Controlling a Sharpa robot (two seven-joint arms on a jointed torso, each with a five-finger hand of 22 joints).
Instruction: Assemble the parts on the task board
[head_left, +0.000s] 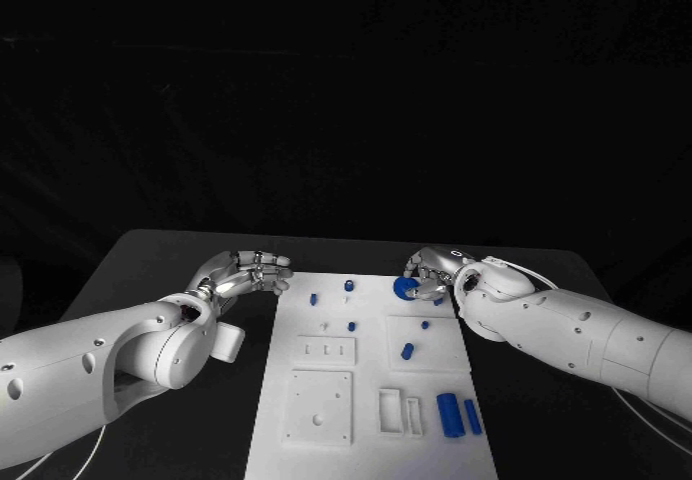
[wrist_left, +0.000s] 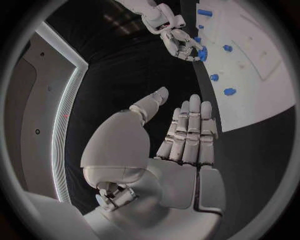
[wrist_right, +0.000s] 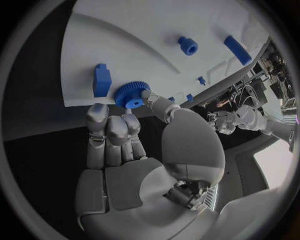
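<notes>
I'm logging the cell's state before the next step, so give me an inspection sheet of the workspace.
Surface: black table, bare around the board.
Job's things: white task board in the middle; small blue parts on it, a pair lying near its right edge.
Clutter: nothing seen.
Hands: right hand is closing on a blue gear at the board's far end; left hand holds nothing, off the board's left edge.
Cables: a thin white cable loops over the right arm.
Surroundings: dark.

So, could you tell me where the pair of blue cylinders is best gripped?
Probably one at a time, across the round sides of a cylinder, coming from above. They lie flat, side by side on the board, so the outer one's free side and the ends are the open faces.
</notes>
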